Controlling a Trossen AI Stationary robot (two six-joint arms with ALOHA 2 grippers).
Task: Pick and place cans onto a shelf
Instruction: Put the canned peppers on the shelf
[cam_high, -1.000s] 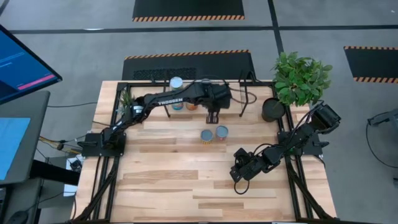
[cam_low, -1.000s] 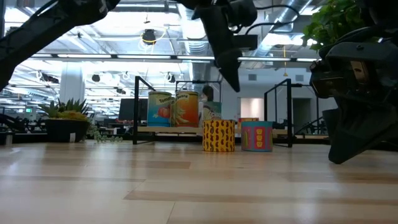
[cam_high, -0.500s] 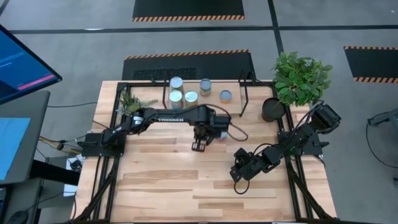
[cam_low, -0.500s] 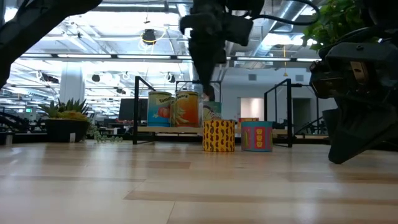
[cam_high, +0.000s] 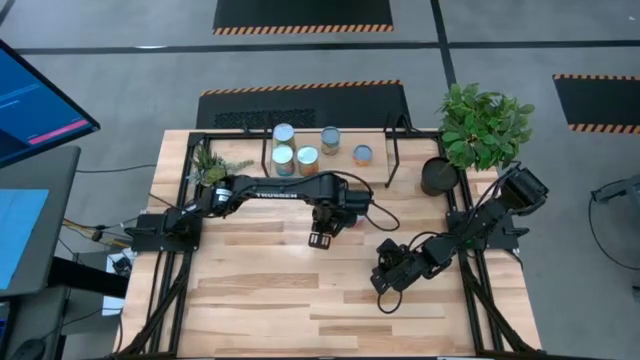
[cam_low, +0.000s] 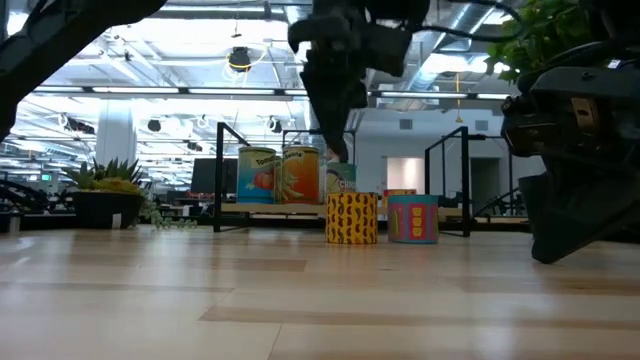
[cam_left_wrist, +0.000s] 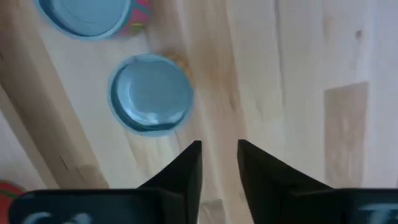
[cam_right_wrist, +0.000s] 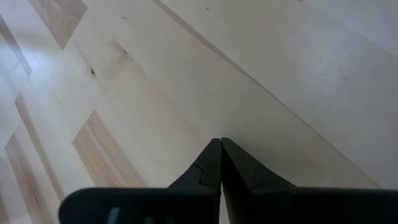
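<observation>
Left gripper (cam_high: 321, 238) hangs over mid-table, fingers (cam_left_wrist: 186, 171) parted by a narrow gap, nothing between them — both point down at bare wood just beside a blue-topped can (cam_left_wrist: 151, 94), with a second can (cam_left_wrist: 93, 14) next to it. In the low view that pair stands on the table (cam_low: 300, 300): a yellow can (cam_low: 351, 218) and a teal-and-pink one (cam_low: 413, 218), close side by side. Five more cans sit up on the shelf (cam_high: 380, 150) at the far edge. Right gripper (cam_high: 379, 283) waits low — fingers pressed together, empty.
</observation>
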